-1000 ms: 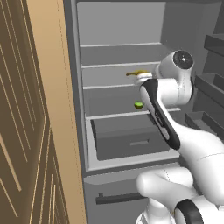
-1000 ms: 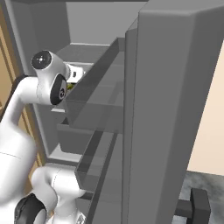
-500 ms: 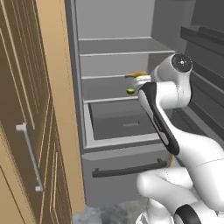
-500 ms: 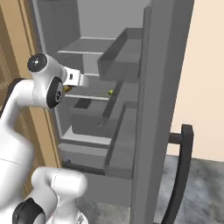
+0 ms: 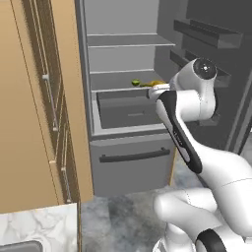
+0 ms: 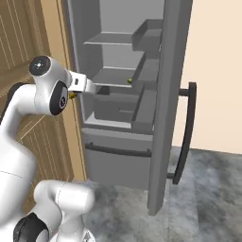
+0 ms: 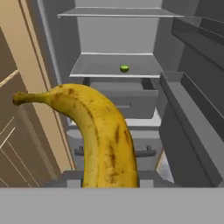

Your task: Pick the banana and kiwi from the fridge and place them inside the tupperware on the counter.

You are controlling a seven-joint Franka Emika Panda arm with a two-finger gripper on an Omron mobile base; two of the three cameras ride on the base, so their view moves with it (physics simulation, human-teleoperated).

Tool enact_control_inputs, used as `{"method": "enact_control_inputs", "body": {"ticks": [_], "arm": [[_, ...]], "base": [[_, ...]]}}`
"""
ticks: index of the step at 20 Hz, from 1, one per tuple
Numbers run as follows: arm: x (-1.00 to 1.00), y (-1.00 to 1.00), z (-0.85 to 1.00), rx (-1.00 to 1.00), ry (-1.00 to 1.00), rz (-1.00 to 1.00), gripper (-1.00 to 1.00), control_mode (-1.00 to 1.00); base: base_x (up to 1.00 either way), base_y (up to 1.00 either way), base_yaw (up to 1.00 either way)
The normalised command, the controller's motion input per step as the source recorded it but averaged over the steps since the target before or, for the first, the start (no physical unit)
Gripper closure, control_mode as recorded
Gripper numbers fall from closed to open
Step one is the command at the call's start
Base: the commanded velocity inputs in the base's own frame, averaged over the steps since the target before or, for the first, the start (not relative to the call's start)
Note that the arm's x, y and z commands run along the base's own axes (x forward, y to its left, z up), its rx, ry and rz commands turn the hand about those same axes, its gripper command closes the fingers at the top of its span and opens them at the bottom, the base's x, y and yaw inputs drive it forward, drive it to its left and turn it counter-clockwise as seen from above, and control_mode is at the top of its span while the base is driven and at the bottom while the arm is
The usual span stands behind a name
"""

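My gripper is shut on the banana, a yellow spotted fruit that rises from the bottom of the hand view with its dark stem to the left. The banana hangs in front of the open fridge, outside its shelves. The kiwi, small and lime green, lies on the middle grey shelf above the dark drawer; the kiwi sits just left of my hand, the kiwi deep in the fridge. A corner of the marbled counter carries a grey rim, perhaps the tupperware.
The fridge door stands open on the right with its shelf bins and a dark bar handle. Tan wooden cupboard fronts with a silver handle flank the fridge on the left. The floor before the fridge is grey stone.
Both base views have pulled back from the fridge, so the camera moved. The banana stays in my shut gripper, now farther from the shelf. The kiwi stays on its shelf.
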Motion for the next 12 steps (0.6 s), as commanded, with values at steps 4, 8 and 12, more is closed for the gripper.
{"method": "enact_control_inputs", "body": {"ticks": [4, 8, 12], "arm": [[0.0, 0.0, 0.0, 0.0, 0.0, 0.0, 1.0, 1.0], [0.0, 0.0, 0.0, 0.0, 0.0, 0.0, 1.0, 1.0], [0.0, 0.0, 0.0, 0.0, 0.0, 0.0, 1.0, 1.0]], "base": [[-0.97, -0.19, 0.0], [-0.78, -0.24, 0.03], [-0.83, -0.19, 0.11]]}}
